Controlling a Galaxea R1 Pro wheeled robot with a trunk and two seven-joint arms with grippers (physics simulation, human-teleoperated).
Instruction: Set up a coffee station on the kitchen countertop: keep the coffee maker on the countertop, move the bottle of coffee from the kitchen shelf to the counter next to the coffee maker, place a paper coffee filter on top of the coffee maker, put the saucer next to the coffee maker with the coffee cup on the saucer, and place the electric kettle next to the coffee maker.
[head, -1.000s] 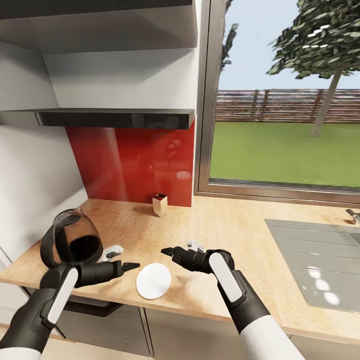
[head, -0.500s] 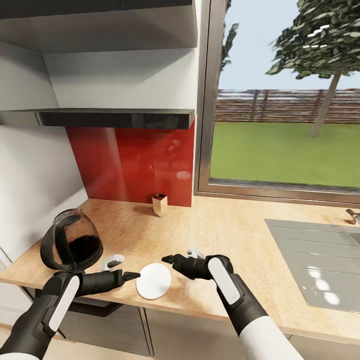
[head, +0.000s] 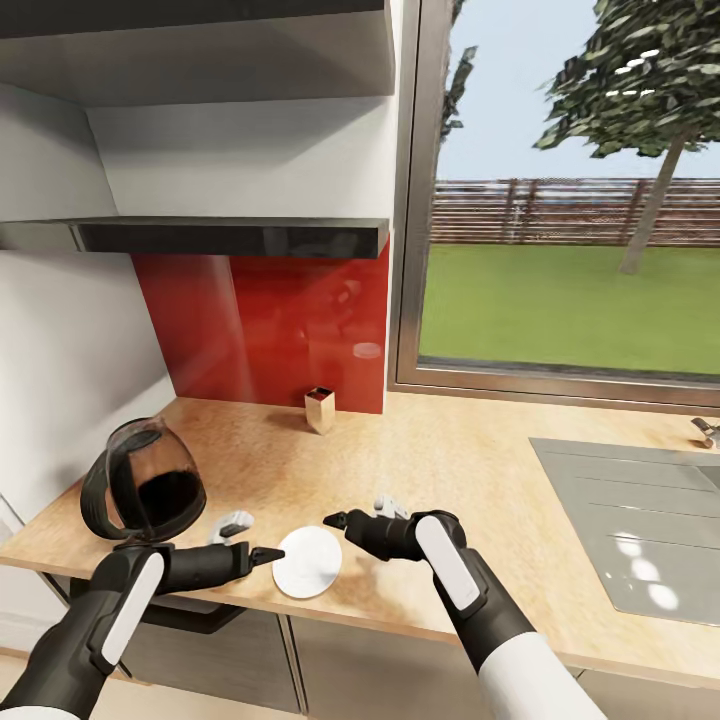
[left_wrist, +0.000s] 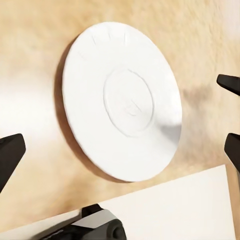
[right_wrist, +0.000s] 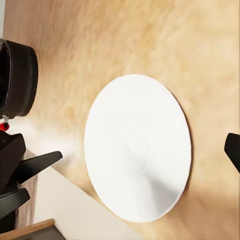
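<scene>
Left gripper (head: 268, 553): black fingers (left_wrist: 9, 155) spread wide, nothing between them, tips just off the near-left edge of the small flat round white saucer (head: 307, 561). Right gripper (head: 335, 520): fingers released too, one tip (right_wrist: 233, 150) showing wide of the plate, holding nothing, hovering just above the saucer's far edge. So the saucer sits between the two sets of fingers, flat on the light wood-grain tabletop (head: 450, 470), close to its front edge.

Behind the left fingers, near but apart from the saucer: rounded dark glass electric kettle (head: 145, 490) with black handle and base, upright on the tabletop, red switch visible from the right wrist camera.

Progress, judging from this: early-to-mid. Kettle and saucer are on the tabletop, but no coffee maker in sight, so "next to" can't be confirmed. Saucer is bare, cup still to go on it. Bottle and filter still to do as well.

Hard to make out:
- small white-grey bit beside the left fingers, another behind the right wrist; could be arm parts, can't tell.
- small tan box (head: 320, 409) with dark top at the red backsplash (head: 260, 320), unidentified.
- grey inset sink (head: 640, 520) well off beyond the right arm, cut by the frame.
- dark shelf (head: 230, 236) above: top surface not visible.
</scene>
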